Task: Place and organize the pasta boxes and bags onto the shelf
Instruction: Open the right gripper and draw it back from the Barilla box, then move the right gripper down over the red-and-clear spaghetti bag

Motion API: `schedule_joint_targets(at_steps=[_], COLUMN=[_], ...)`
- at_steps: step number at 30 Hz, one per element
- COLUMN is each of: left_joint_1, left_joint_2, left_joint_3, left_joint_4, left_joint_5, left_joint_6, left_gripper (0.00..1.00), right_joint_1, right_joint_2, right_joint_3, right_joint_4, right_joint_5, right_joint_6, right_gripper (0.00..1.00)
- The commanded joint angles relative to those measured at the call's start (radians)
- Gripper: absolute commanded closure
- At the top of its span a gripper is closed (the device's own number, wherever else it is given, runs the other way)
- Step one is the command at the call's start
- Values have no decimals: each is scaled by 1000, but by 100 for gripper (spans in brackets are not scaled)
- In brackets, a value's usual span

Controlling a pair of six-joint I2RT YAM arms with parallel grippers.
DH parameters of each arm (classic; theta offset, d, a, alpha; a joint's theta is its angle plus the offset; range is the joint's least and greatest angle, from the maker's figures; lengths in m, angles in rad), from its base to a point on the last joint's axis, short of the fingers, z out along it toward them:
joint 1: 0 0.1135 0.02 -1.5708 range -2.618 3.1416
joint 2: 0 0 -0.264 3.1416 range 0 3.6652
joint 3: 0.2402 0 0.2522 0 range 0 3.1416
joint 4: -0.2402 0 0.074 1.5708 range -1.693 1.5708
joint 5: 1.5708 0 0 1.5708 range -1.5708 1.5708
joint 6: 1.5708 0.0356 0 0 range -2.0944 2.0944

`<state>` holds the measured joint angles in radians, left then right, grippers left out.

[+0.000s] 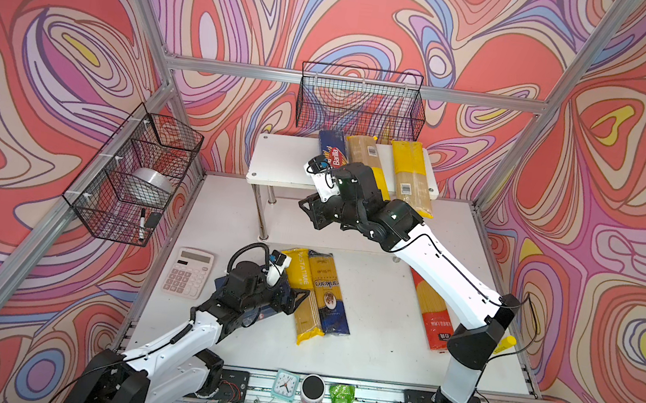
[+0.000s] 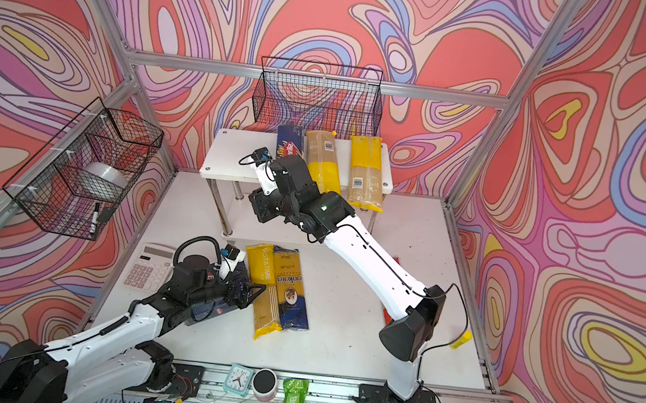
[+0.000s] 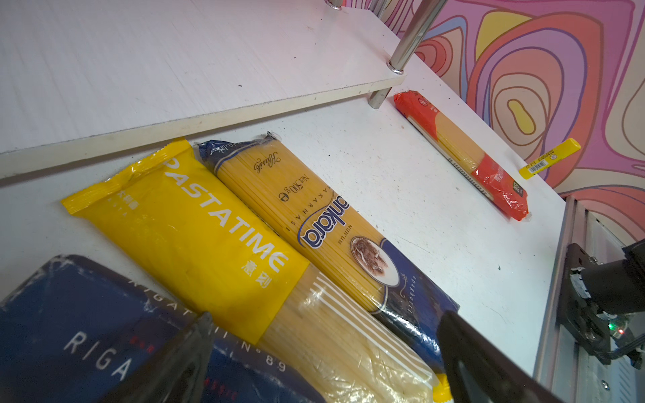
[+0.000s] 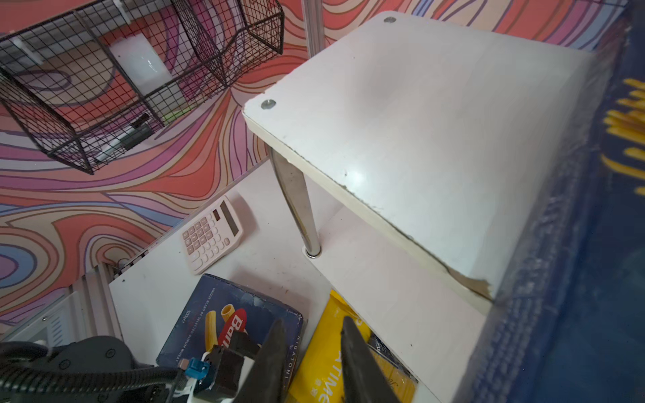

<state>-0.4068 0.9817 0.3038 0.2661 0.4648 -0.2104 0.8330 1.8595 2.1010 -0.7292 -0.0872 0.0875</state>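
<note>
Right wrist: right tool (image 4: 310,326) narrowly parted, empty, off shelf (image 4: 419,122) front edge, near spaghetti box (image 4: 624,216) laid front-to-back, saving width. Left tool (image 3: 326,315) wide over Pastatime bag (image 3: 195,226) at tabletop (image 3: 401,181) middle, probably for crosswise pickup.

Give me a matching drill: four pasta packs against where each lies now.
Things
1. spaghetti box
2. rigatoni box
3. red bag
4. Pastatime bag

Places
A. table, right side, partly under the right arm
B. shelf, top board, beside a barcode bag
C. table, beside the blue-and-gold bag
D. table, under the left arm, by the calculator

Pairs: 1-B, 2-D, 3-A, 4-C
</note>
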Motion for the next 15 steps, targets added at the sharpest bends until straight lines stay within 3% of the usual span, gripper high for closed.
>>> schedule_joint_targets(at_steps=[1,10,15], left_joint_1=[-5,-5,-4], left_joint_2=[-21,-37,-59], left_joint_3=[-6,-6,-8], left_joint_4=[-4,-18,-33], left_joint_5=[-14,-30,-52], left_joint_6=[8,14,22], left_gripper=[0,0,0], right_joint_1=[-10,6,21], right_joint_2=[-22,-311,-502], right_joint_3=[-15,-442,-736], right_joint_4=[-31,43,77], right_joint_5=[-85,-83,-2], right_joint_6=[-17,34,121], right_gripper=[72,70,68])
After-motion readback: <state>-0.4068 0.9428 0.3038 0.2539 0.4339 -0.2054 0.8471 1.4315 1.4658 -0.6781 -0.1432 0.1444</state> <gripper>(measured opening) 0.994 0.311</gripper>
